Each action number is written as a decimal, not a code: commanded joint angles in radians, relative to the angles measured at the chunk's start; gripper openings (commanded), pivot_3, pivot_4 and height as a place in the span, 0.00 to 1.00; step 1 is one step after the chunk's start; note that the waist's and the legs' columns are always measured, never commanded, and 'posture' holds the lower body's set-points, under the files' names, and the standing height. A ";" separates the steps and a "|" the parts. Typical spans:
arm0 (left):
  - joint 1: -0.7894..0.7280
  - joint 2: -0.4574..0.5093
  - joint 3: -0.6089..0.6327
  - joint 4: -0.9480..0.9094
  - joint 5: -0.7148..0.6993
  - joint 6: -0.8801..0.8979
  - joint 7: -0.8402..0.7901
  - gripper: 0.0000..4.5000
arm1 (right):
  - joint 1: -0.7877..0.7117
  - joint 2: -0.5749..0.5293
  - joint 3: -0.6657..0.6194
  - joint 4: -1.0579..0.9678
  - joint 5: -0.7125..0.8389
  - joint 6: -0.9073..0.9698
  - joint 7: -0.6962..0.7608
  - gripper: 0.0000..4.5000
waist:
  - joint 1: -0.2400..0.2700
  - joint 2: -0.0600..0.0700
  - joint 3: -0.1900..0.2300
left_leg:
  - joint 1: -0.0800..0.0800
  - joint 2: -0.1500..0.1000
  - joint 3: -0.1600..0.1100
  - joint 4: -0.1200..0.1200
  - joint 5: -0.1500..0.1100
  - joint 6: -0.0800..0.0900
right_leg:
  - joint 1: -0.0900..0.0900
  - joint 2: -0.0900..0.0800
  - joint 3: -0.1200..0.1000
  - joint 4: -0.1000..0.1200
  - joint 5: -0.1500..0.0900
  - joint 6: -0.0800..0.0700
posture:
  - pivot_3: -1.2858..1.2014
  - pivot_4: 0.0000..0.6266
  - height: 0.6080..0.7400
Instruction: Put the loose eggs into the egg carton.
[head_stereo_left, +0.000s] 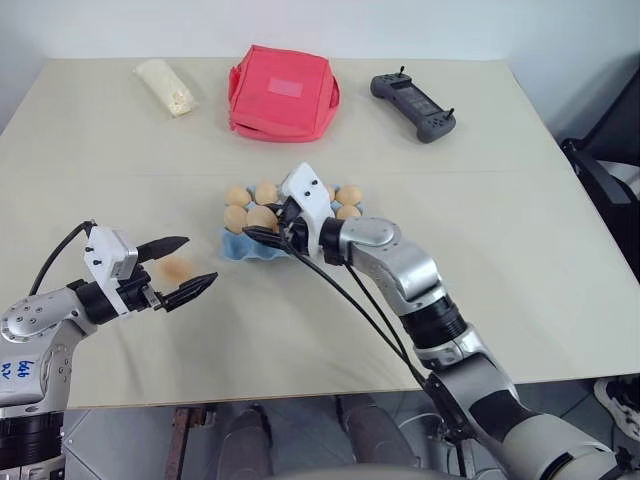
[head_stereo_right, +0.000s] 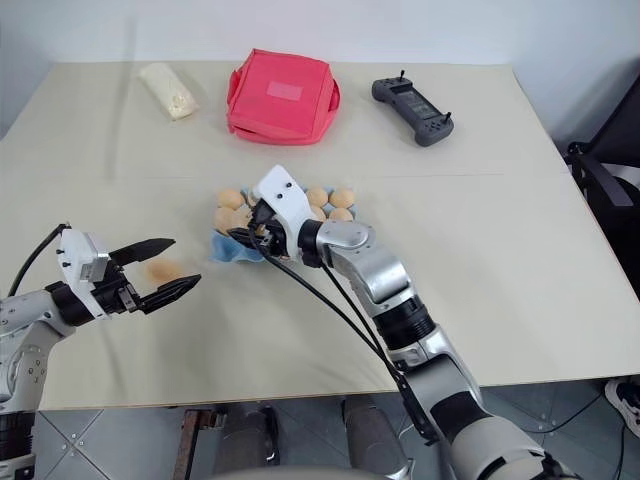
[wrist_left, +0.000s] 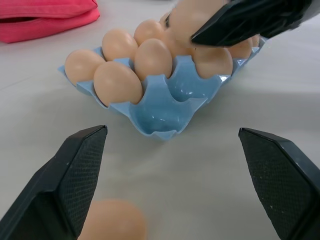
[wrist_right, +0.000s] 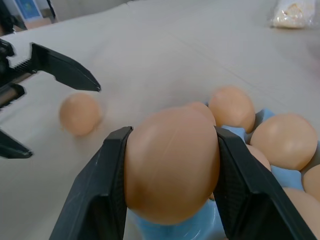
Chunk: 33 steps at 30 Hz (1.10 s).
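The light blue egg carton (head_stereo_left: 243, 248) lies mid-table with several tan eggs in its cups, and some near cups (wrist_left: 165, 107) are bare. My right gripper (head_stereo_left: 265, 229) hovers over the carton's near-left part, shut on one egg (wrist_right: 170, 162) held between its black fingers. One loose egg (head_stereo_left: 177, 268) rests on the table to the left of the carton. My left gripper (head_stereo_left: 198, 260) stands open above the table with this egg below its spread fingers, untouched. In the left wrist view, the loose egg (wrist_left: 112, 221) lies close to one finger.
A red fabric bag (head_stereo_left: 283, 92) sits at the back centre. A black handheld controller (head_stereo_left: 413, 104) lies to its right and a white wrapped packet (head_stereo_left: 166, 86) to its left. The table's front edge runs just below both arms.
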<state>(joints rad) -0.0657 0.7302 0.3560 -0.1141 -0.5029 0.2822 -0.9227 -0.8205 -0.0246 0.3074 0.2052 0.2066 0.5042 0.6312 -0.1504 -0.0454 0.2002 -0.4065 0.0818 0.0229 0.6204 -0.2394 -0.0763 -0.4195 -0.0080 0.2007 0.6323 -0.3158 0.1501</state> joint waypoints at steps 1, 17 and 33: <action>0.009 0.013 0.034 -0.043 -0.007 -0.019 0.006 1.00 | -0.028 0.019 -0.004 0.027 -0.019 -0.048 0.000 0.57 | -0.002 0.000 0.000 | 0.000 0.000 0.000 0.000 0.000 0.000 | 0.000 0.000 0.000 0.000 0.000 0.000 | 0.52 0.24 1.00; -0.011 -0.016 0.108 -0.066 0.020 -0.033 0.166 1.00 | 0.015 -0.185 -0.158 -0.252 0.147 0.001 0.214 1.00 | -0.013 0.000 0.000 | 0.000 0.000 -0.001 -0.001 0.000 0.000 | 0.000 0.000 -0.001 0.000 0.000 0.000 | 0.52 0.24 1.00; 0.185 -0.219 0.178 -0.495 0.016 0.222 0.636 1.00 | 0.143 -0.593 -0.245 -0.094 0.229 -0.175 0.722 1.00 | -0.012 -0.001 0.000 | 0.001 0.000 -0.002 0.001 0.000 0.000 | 0.004 0.000 -0.001 -0.004 0.001 0.002 | 0.52 0.24 1.00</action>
<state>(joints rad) 0.1012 0.5212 0.5118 -0.5133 -0.4630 0.4603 -0.3355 -0.6623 -0.6009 0.0778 0.1060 0.4218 0.3489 1.3211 -0.1628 -0.0464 0.1999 -0.4050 0.0813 0.0213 0.6219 -0.2398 -0.0761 -0.4143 -0.0085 0.2005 0.6283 -0.3149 0.1522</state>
